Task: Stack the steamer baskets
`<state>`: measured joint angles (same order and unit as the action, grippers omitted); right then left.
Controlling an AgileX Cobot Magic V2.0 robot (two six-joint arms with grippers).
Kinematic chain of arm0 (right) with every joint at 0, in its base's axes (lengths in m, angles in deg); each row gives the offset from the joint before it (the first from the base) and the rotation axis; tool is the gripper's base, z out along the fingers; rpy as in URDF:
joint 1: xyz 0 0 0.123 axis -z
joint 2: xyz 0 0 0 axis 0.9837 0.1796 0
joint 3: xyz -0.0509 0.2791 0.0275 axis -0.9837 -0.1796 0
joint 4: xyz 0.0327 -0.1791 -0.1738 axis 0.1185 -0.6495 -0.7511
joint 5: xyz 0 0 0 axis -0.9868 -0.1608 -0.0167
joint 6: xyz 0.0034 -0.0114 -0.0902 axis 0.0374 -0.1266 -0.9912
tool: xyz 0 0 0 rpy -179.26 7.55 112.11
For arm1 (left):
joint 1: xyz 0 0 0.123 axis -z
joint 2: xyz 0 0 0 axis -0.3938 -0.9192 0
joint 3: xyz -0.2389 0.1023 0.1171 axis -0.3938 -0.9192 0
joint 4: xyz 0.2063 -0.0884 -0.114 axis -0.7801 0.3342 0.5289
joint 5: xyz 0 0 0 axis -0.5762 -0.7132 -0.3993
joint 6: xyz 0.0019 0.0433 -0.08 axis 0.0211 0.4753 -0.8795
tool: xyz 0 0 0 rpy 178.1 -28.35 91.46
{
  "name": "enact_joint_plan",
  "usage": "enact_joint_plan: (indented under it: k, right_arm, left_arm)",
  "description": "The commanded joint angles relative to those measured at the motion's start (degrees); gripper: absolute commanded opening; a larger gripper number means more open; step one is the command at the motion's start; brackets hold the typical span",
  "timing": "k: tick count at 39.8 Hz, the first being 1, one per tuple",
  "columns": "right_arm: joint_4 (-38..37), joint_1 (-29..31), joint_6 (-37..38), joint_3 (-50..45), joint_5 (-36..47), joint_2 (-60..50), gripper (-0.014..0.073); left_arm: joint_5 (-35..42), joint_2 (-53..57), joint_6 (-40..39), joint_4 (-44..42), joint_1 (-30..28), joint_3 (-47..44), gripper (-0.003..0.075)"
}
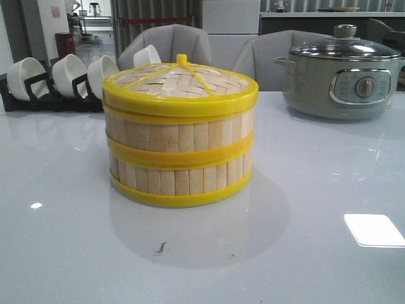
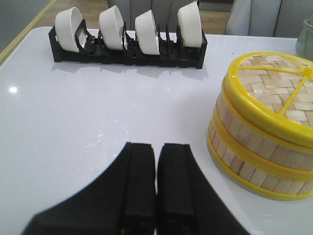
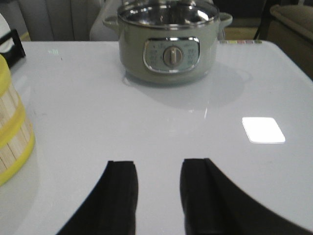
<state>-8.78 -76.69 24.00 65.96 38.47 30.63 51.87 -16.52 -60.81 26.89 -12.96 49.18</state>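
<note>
The white glossy bench [image 1: 69, 253] carries everything. At its middle stand the steamer baskets [image 1: 180, 158], two tiers stacked one on the other, pale upright slats banded by yellow rims, with the woven bamboo lid [image 1: 180, 81] seated flat on top, its yellow knob at the centre. Behind and to the right sits the grey-green electric pot [image 1: 342, 76] under a glass lid, well apart from the stack. Behind to the left a black rack [image 2: 127, 51] holds four white bowls [image 2: 112, 29] on edge.

The left gripper [image 2: 156, 181] hovers over bare bench beside the stack, jaws pressed together, holding nothing. The right gripper [image 3: 157, 193] hangs over bare bench between stack and pot, jaws spread with a clear gap, touching nothing.
</note>
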Motion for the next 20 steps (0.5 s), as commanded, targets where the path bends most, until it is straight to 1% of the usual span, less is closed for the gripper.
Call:
enact_joint_plan:
  k: [1, 5, 6, 9, 13, 20]
  right_arm:
    - [-0.5, 0.3, -0.7, 0.6, 8.9, -0.8, 0.0274]
    - [-0.5, 0.3, -0.7, 0.6, 8.5, -0.8, 0.0086]
    - [-0.5, 0.3, -0.7, 0.6, 8.5, -0.8, 0.0009]
    - [-0.5, 0.3, -0.7, 0.6, 8.6, -0.8, 0.0042]
    - [-0.5, 0.3, -0.7, 0.6, 8.6, -0.8, 0.0028]
    - [-0.5, 0.3, -0.7, 0.6, 8.5, -0.8, 0.0029]
  left_arm:
    - [4.8, 0.0, -0.2, 0.2, -0.2, 1.6, 0.0095]
    - [4.8, 0.0, -0.2, 0.2, -0.2, 1.6, 0.0095]
    - [4.8, 0.0, -0.2, 0.2, -0.2, 1.6, 0.0095]
    - [4.8, 0.0, -0.2, 0.2, -0.2, 1.6, 0.0095]
    - [4.8, 0.0, -0.2, 0.2, -0.2, 1.6, 0.0095]
    - [4.8, 0.0, -0.2, 0.2, -0.2, 1.6, 0.0095]
